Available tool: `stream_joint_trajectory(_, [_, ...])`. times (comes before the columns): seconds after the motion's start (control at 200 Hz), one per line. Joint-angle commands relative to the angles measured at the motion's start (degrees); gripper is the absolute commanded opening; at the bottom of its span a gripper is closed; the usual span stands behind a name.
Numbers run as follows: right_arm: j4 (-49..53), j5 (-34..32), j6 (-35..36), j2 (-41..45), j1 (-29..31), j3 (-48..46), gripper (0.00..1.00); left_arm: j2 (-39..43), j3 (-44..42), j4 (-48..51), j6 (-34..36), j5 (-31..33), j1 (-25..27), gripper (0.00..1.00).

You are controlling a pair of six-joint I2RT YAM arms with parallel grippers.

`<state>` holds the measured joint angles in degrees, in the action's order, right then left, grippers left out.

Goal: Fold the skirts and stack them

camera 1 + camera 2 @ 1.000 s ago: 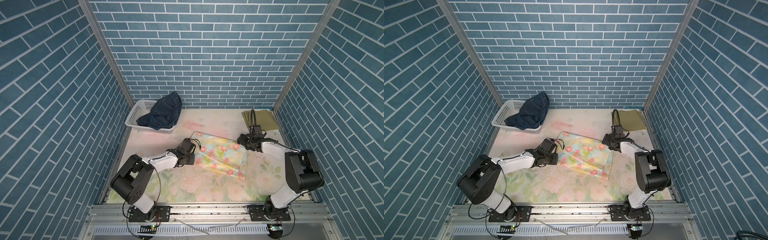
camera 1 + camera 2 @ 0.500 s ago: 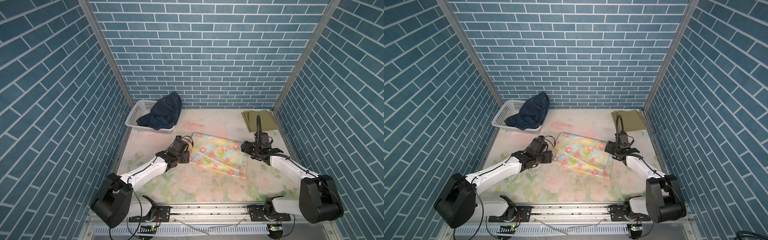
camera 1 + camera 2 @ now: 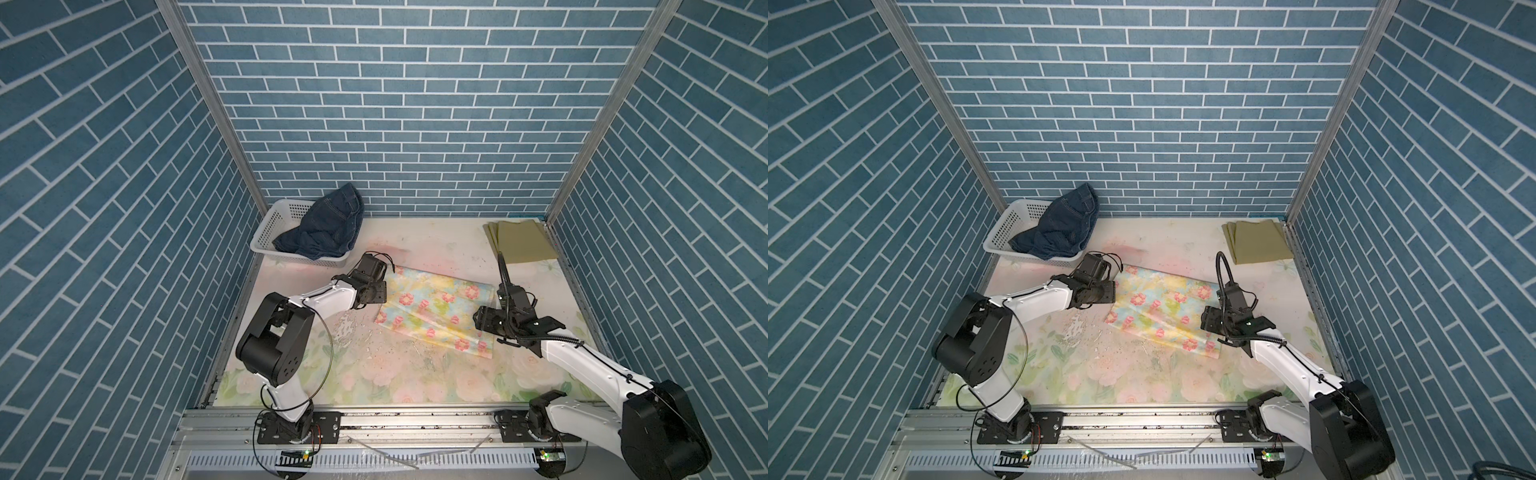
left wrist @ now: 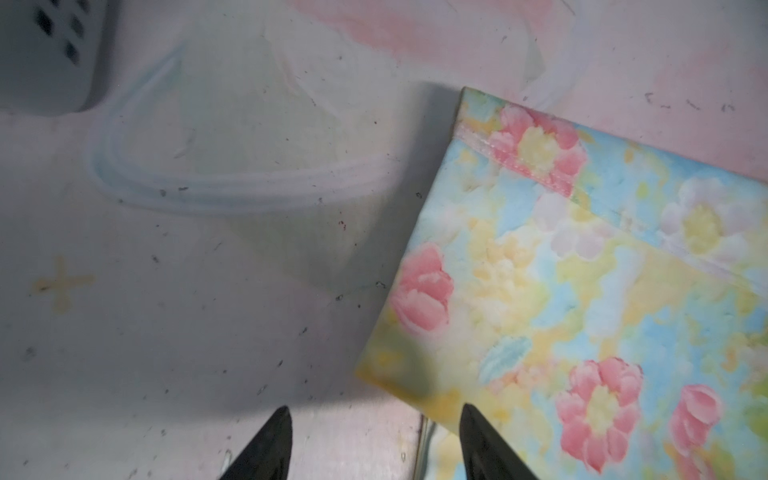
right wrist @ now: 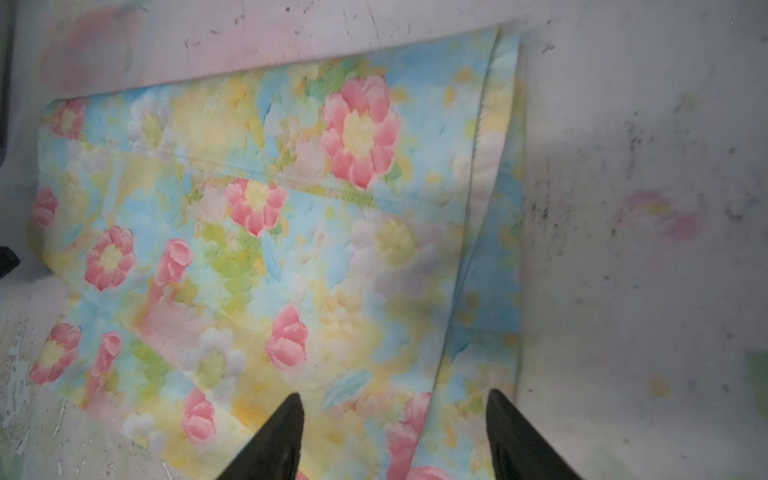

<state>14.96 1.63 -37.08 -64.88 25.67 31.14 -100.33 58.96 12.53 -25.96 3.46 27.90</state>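
**Top views show the pastel blue-yellow cloth skirt with pink flowers (image 3: 436,309) folded flat**

It's lying in the middle of the floral-print desk (image 3: 415,374). Left fingers (image 4: 270,449) are spread wide right at its left edge, with nothing between them. Right fingers (image 5: 274,440) are wide too, over the opposite edge, nothing pinched afaict. The plain olive-green cloth skirt (image 3: 521,243) sits folded in the far right corner. The dark blue denim skirt (image 3: 328,232) is crumpled, draped over the white perforated plastic basket (image 3: 274,224) at far left.

Both top views: high above front rail (image 3: 415,419), angled down, whole table (image 3: 415,374) shared. Wrist views: close, looking past left gripper (image 4: 374,409), right gripper (image 5: 394,395); both share floral skirt (image 5: 257,232) ahead.
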Motion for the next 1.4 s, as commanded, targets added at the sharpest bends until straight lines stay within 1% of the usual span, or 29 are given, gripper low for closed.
stream_joint_trajectory(0.0, [-1.9,0.6,-3.1,-2.0,2.0,-1.3,0.68,-2.7,2.4,-0.6,1.2,-0.8,-1.0,0.61])
stream_joint_trajectory(0.07, [-2.4,0.4,-3.3,-3.3,3.0,-1.3,0.68,-4.1,3.0,-1.2,1.3,-1.0,-1.0,0.59])
stream_joint_trajectory(0.15, [-2.6,0.2,-3.4,-4.3,3.8,-1.1,0.67,-5.4,3.6,-1.6,1.6,-1.2,-1.1,0.55])
stream_joint_trajectory(0.25, [-2.7,0.2,-3.6,-5.2,4.6,-1.1,0.66,-6.5,4.1,-1.8,2.0,-1.5,-1.1,0.42])
stream_joint_trajectory(0.275, [-2.7,0.2,-3.7,-5.4,4.6,-1.1,0.66,-6.5,4.1,-1.9,2.0,-1.7,-1.1,0.36])
stream_joint_trajectory(0.32, [-2.7,0.3,-3.8,-5.6,4.8,-1.2,0.65,-6.5,4.0,-2.0,2.0,-1.7,-1.1,0.2])
stream_joint_trajectory(0.405, [-2.7,0.3,-4.0,-5.7,5.1,-1.3,0.62,-5.8,3.4,-2.4,2.2,-1.4,-1.0,0.0])
stream_joint_trajectory(0.565, [-1.8,-0.2,-4.7,-4.8,5.5,-1.6,0.54,-4.9,3.7,-1.6,3.1,-1.2,-1.1,0.0])
stream_joint_trajectory(0.77, [1.4,-1.8,-4.7,-3.4,6.0,-1.5,0.53,-2.7,3.3,-1.9,3.1,-1.8,-1.0,0.0])
stream_joint_trajectory(1.015, [4.7,-2.2,-5.2,-0.9,6.5,-2.5,0.52,-0.4,2.7,-2.0,3.1,-1.7,-1.0,0.0])
stream_joint_trajectory(1.25, [3.8,0.3,-6.7,0.1,7.2,-3.9,0.5,-1.1,2.4,-2.6,2.7,-2.4,-1.0,0.0])
stream_joint_trajectory(1.335, [2.7,1.5,-7.3,0.1,7.7,-4.2,0.46,-1.4,2.4,-2.7,2.6,-2.4,-1.0,0.0])
stream_joint_trajectory(1.395, [1.2,2.4,-7.9,0.2,7.7,-4.5,0.41,-1.3,2.2,-2.7,2.5,-2.5,-1.0,0.0])
